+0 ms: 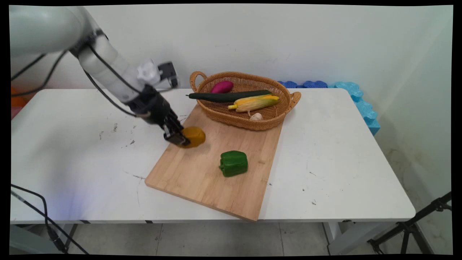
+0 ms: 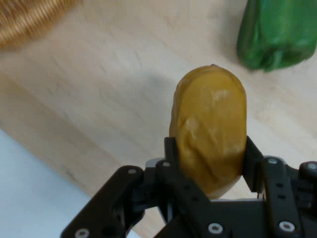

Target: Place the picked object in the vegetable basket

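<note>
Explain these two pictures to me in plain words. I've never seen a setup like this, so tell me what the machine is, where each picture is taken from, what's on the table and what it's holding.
The machine is a white robot arm with a black two-finger gripper at its end. The wide picture comes from a fixed camera looking down across a white table toward a wall. The close picture comes from a camera on the robot's hand, looking out along the fingers.

On the table lies a wooden cutting board. A green bell pepper sits on it. A wicker basket rests on the board's far end, holding a cucumber, a corn cob, a purple vegetable and a garlic bulb.

The gripper is closed on a brownish-yellow potato, over the board's left part. Whether the potato touches the board or is slightly lifted, I cannot tell.
</note>
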`<state>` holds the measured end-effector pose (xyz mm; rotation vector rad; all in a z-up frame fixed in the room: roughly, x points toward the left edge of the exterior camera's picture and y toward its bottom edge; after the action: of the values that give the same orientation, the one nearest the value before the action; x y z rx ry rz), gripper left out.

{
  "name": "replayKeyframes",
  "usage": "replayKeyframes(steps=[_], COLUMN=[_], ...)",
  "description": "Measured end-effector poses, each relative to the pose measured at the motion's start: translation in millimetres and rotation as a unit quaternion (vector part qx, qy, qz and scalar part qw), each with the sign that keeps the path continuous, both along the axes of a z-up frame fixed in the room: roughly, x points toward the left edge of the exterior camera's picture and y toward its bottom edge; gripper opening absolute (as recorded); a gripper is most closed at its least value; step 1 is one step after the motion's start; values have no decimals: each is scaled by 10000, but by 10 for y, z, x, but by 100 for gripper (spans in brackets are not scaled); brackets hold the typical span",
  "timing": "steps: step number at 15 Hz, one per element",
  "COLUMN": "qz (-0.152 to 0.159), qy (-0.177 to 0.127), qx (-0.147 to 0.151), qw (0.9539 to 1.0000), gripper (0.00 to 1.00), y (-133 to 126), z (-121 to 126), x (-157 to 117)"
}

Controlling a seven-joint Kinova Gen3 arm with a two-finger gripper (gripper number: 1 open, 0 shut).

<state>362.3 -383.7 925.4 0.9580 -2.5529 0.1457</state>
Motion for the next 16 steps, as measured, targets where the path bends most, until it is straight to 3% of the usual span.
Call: replayKeyframes(steps=[5,9,13,16], qz=[-209,-165,-153,-127], qy=[476,700,672,575], qx=[-493,-780,-985,-1044], qw=[9974,9944,9928,9928], gripper=[0,0,0,0], y=[-290,-621,-986,-1297], z=[520,746,765,629], x=[13,-111,-355,-644])
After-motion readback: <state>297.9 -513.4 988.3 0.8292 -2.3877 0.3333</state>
